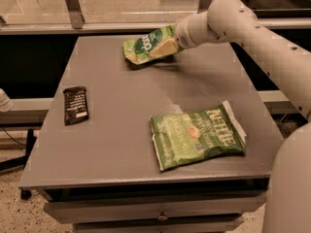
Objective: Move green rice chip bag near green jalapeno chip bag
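At the far edge of the table (112,144), the gripper (164,47) sits against the right end of the rice bag (141,45), with the arm reaching in from the right; whether the jaws are clamped on the bag or only set around it, I cannot tell. The bag looks tipped, its right end up by the gripper and a shadow beneath it, so it may be partly off the surface. The jalapeno bag (197,132) lies flat near the front right, well apart from the rice bag, with bare tabletop between them. A dark packet (76,104) lies at the left, away from that path. The step in hand, as I judge it, is securing the grasp and starting the carry. To do it well, the hold should pinch the bag's end firmly rather than its puffy middle, since a slack bag can slip or swing. Lift clear of the table before travelling, come toward the front, and set down just beside the jalapeno bag's far edge, not on top of it and without nudging it toward the table's front edge
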Robot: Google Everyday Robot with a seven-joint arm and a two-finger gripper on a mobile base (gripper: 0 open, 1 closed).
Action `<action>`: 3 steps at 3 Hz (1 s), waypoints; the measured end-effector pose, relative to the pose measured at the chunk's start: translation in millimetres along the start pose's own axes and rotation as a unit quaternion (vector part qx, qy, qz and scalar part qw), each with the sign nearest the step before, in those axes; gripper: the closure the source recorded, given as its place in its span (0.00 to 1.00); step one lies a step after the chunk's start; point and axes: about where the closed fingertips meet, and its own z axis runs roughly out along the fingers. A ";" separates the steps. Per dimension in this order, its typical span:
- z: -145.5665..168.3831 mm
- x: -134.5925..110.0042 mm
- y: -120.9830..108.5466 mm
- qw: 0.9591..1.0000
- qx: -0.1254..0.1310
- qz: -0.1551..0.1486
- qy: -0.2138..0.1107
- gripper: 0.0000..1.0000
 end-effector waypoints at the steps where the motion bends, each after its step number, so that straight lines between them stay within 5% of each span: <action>1: -2.7 5.0 -3.3 1.000 0.002 -0.013 0.010 0.42; 3: -34.0 -4.7 -13.6 0.998 -0.012 -0.046 0.039 0.88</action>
